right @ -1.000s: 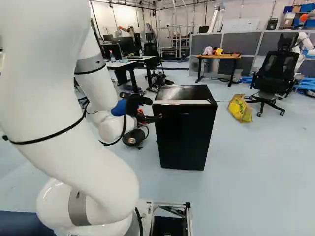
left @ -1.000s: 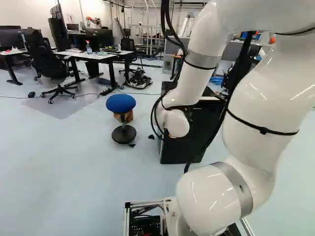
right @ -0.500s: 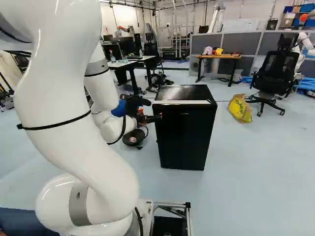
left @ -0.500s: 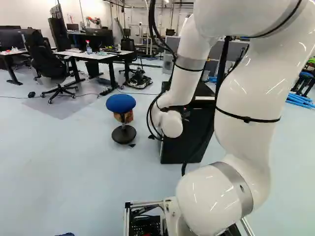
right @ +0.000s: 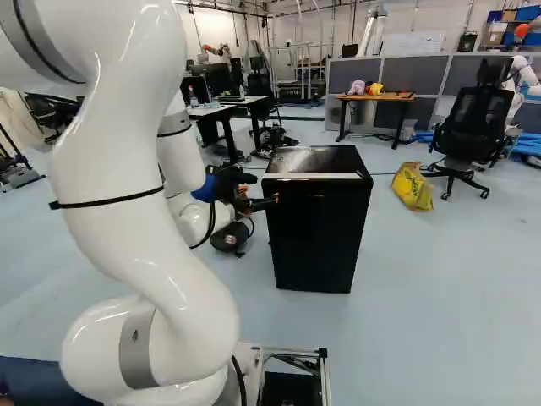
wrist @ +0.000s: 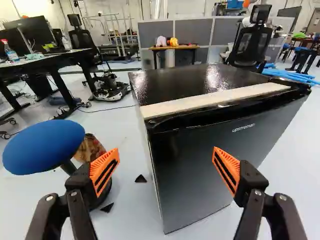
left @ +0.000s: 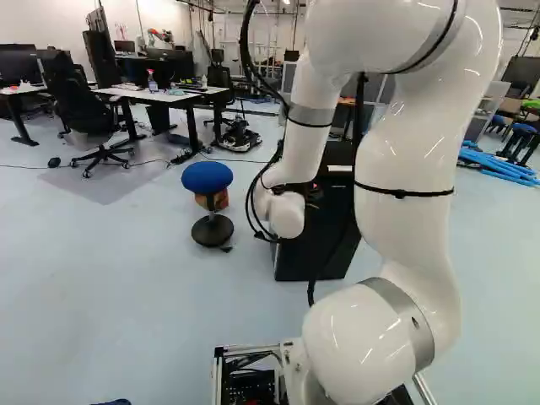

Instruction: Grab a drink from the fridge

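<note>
Gripper (right: 260, 201), 1: extended forward, spread wide, holding nothing; faces black fridge (right: 317, 237), 1. Blue stool (left: 207, 177), 1. Yellow bag (right: 412, 186), 1.

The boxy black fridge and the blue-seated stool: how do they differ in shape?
The fridge is a black box with flat sides; the stool has a rounded blue seat. The fridge is broad to the floor; the stool narrows to one stem above a round base. Both stand upright.
</note>
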Robot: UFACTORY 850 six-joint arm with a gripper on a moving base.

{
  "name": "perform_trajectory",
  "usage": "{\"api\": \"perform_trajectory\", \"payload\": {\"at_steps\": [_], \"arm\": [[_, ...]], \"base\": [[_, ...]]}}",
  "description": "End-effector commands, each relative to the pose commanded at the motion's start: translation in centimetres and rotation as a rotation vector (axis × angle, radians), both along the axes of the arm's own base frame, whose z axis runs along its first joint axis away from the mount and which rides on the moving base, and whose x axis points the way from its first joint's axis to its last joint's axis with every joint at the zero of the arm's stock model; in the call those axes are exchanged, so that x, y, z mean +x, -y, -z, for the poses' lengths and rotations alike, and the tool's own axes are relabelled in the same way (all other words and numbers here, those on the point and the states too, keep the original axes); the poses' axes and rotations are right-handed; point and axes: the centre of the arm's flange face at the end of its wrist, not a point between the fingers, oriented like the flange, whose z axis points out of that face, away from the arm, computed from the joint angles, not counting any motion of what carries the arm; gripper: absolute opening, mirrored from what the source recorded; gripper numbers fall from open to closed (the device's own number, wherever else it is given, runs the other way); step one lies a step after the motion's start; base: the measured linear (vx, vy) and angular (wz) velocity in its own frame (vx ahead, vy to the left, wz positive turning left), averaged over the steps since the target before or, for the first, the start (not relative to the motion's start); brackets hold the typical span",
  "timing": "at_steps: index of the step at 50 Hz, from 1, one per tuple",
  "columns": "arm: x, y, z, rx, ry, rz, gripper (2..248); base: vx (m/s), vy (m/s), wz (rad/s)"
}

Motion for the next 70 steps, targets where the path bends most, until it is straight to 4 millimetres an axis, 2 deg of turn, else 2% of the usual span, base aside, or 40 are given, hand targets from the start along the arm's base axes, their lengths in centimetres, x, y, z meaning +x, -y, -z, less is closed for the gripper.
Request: {"api": "perform_trajectory", "payload": {"at_steps": [48, 70], "arm": [[2.6, -1.6, 4.0, -0.097, 0.078, 0.063, 247], [3.7, -1.6, 4.2, -0.1, 0.097, 0.131, 247]], "base": [[0.0, 0.0, 0.0], [0.0, 0.0, 0.0]]}}
